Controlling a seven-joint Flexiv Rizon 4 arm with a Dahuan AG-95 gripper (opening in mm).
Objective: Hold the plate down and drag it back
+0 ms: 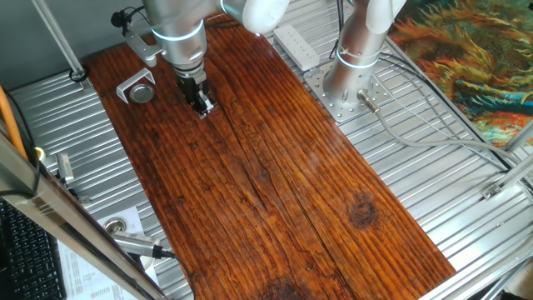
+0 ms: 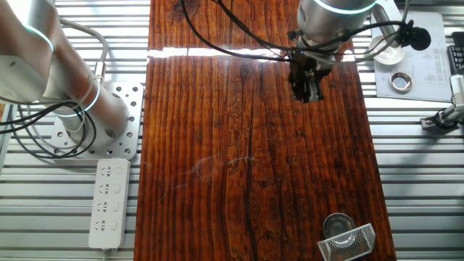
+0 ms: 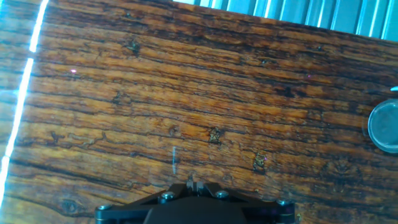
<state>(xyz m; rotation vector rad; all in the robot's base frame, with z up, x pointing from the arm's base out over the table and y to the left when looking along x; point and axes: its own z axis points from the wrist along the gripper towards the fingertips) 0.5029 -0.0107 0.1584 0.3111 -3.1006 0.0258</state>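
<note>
- Plate point(image 1: 142, 93): small round disc, shiny rim, dark grey centre, lying flat on the wooden board point(image 1: 275, 183) in the upper left of one fixed view. In the other fixed view you see it at the bottom right point(image 2: 338, 224); in the hand view it is cut off by the right edge point(image 3: 385, 127).
- A bent silver bracket point(image 1: 132, 83) sits right against the plate; in the other fixed view it shows as a ribbed metal piece point(image 2: 348, 242) just below it.
- Your gripper point(image 1: 202, 106) is near the plate but apart from it, just to its right in one fixed view, tip well up over bare wood. In the other fixed view it is at the upper right point(image 2: 310, 93), well apart from the plate.
- Jaws look together, nothing between them; only the dark base shows at the bottom of the hand view, so treat that as loose.
- White power strip point(image 2: 109, 202) lies off the board, lower left of the other fixed view.
- Arm base point(image 1: 354, 62) stands at the upper right of one fixed view.
</note>
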